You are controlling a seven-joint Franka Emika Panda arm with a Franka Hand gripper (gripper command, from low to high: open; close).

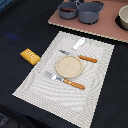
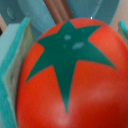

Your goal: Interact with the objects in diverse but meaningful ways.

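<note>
The wrist view is filled by the tomato, red with a green star-shaped calyx. A teal pad shows on one side of it and a sliver of a second at the opposite edge, so the jaws appear to stand on either side of the tomato. They are most likely clamped on it. The arm does not appear in the exterior view, and the tomato cannot be found there either.

Landmark: the plate, at the centre of the striped mat.
- Fish: beyond the plate, near the mat's far edge.
- Bread block: off the mat, on the dark desk, toward the exterior view's left of the plate.
- Knife and fork: just beside the plate, on opposite sides.
- Pots: well beyond the plate, on the brown board.

Progress, as a judgement: the plate is empty. The tomato is likely the item in hand. The fish and bread block lie free; the sausage is in the left pot.
</note>
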